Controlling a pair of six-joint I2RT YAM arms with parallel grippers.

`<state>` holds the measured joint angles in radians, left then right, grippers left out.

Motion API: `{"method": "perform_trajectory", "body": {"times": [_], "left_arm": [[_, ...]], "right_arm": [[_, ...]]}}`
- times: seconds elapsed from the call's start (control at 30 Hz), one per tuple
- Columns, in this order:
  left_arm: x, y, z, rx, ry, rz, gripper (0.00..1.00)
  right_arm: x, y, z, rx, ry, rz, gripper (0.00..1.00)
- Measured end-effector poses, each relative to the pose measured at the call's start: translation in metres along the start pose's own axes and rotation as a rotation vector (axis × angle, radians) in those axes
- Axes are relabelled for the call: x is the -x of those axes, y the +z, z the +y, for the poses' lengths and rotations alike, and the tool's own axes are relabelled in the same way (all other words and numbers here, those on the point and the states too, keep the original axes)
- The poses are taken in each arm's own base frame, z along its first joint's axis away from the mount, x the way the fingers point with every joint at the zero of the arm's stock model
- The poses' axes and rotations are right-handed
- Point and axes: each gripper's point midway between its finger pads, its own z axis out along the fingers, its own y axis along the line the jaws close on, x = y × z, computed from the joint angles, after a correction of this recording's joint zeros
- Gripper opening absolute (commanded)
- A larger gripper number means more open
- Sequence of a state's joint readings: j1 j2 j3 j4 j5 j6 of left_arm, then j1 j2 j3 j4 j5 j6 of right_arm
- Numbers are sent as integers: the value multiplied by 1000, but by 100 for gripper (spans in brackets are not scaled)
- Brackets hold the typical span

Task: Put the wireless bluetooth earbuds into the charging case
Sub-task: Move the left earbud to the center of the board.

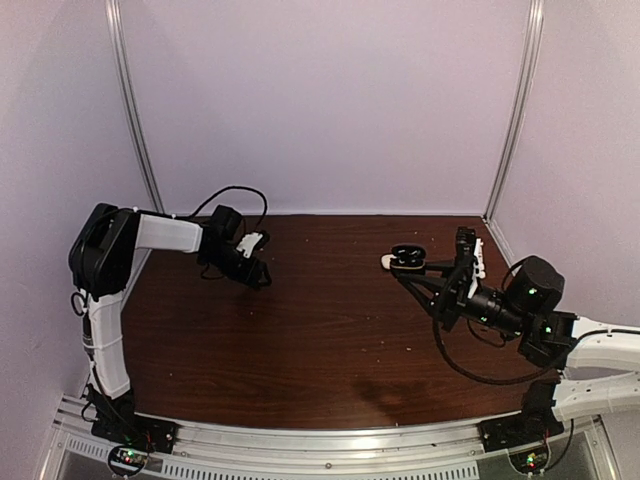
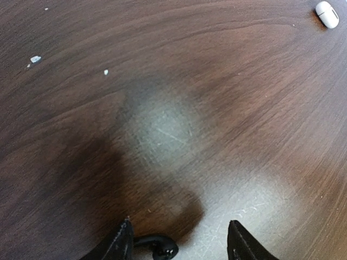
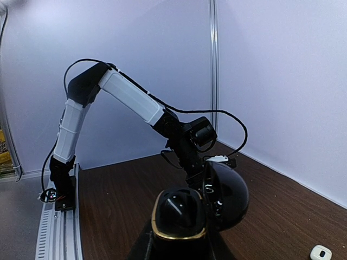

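The right end effector [image 1: 412, 264] is closed on the charging case [image 3: 179, 216], a round black shell with a gold rim that sits low in the middle of the right wrist view. Its lid [image 3: 226, 194] stands open. The inside is too dark to tell whether any bud is seated there.

The left end effector [image 2: 181, 238] hangs over the bench [image 2: 162, 124] at the bottom of its own view, fingers apart and holding nothing.

A small glossy white piece [image 2: 327, 13] lies on the bench in the upper right corner of that view, and in the overhead picture it is just beside the case. It is probably an earbud, though too small to be sure.

It looks very light, hard, rounded and slick, so it is likely to skid or squirt out of a pinch. It is best taken low across its widest part, closing gently.
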<state>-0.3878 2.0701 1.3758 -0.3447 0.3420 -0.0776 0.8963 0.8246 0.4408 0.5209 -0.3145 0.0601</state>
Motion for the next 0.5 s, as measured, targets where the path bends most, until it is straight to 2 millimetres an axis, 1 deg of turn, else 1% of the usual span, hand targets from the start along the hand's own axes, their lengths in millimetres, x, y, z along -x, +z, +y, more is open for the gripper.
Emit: {"method": "perform_trajectory", "body": {"times": [0.1, 0.33, 0.5], "left_arm": [[-2, 3, 1, 0, -4, 4, 62], [-5, 2, 0, -2, -19, 1, 57], [-24, -10, -4, 7, -44, 17, 55]], "right_arm": [[-1, 0, 0, 0, 1, 5, 0], [0, 1, 0, 2, 1, 7, 0], [4, -1, 1, 3, -1, -2, 0]]}}
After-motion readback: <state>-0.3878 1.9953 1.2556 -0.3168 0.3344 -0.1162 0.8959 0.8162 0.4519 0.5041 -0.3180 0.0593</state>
